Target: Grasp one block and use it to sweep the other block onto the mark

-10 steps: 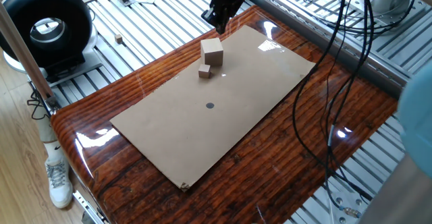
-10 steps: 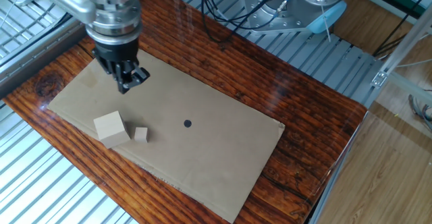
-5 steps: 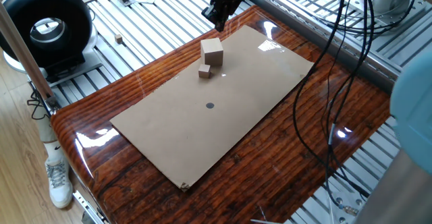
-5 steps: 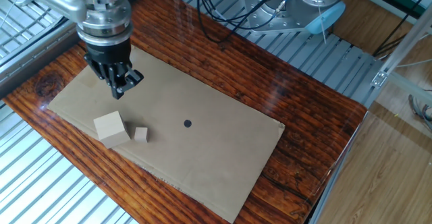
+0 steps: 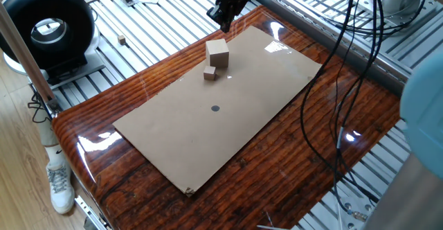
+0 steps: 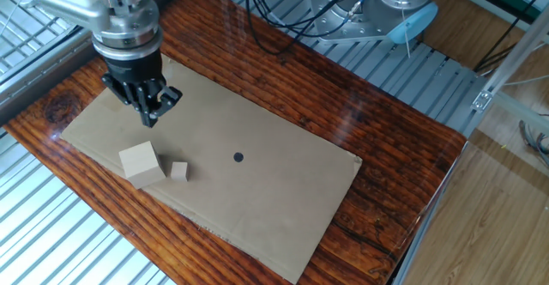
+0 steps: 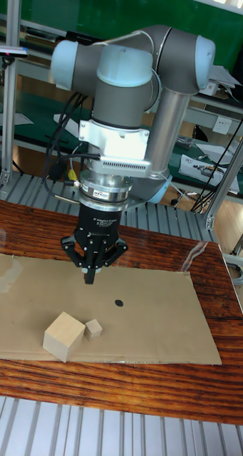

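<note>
On the tan cardboard sheet (image 5: pixel 221 98) a pale larger block (image 5: pixel 217 52) (image 6: pixel 140 163) (image 7: pixel 63 335) rests with the small brown block (image 5: pixel 210 73) (image 6: pixel 178 171) (image 7: pixel 93 328) close beside it. The dark round mark (image 5: pixel 215 108) (image 6: pixel 238 157) (image 7: pixel 119 302) lies farther along the sheet, apart from both blocks. My gripper (image 5: pixel 225 23) (image 6: pixel 153 117) (image 7: pixel 88 277) hangs above the sheet behind the larger block, pointing down. Its fingers meet at a point with nothing between them. It touches neither block.
The sheet lies on a glossy wooden table (image 5: pixel 332 154) set among metal rails. A black round device (image 5: pixel 47 25) stands off the table's left end. Cables (image 5: pixel 346 43) hang over the right side. A tiny cube (image 5: pixel 122 41) sits on the rails.
The gripper has shifted a little toward the sheet's end behind the larger block. Both blocks stay where they were.
</note>
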Available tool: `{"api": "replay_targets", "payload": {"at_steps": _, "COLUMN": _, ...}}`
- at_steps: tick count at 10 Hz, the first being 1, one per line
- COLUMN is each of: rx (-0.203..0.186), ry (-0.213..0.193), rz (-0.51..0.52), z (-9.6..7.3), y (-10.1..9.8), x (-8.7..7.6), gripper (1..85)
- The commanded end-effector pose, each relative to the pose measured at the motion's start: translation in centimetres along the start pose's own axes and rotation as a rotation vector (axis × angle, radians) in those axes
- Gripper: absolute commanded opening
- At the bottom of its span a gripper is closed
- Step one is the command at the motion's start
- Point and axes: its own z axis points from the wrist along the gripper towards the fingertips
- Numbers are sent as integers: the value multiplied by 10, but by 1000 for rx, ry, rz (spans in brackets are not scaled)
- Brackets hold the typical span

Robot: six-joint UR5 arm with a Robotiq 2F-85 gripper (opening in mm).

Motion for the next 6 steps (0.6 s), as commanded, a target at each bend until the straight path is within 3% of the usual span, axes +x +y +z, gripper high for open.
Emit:
{"api": "replay_targets", "payload": {"at_steps": 1, "rx": 14, "ry": 41, "rz": -171, "z": 2, "y": -7, "x": 8, "gripper": 820}}
{"api": "replay_targets", "payload": {"at_steps": 2, "rx": 44, "ry": 57, "rz": -237, "z": 3, "y": -16, "x": 10, "gripper": 850}}
{"api": "replay_targets", "payload": {"at_steps": 6, "rx": 106, "ry": 88, "rz": -458, "z": 10, "y": -34, "x": 9, "gripper": 850}}
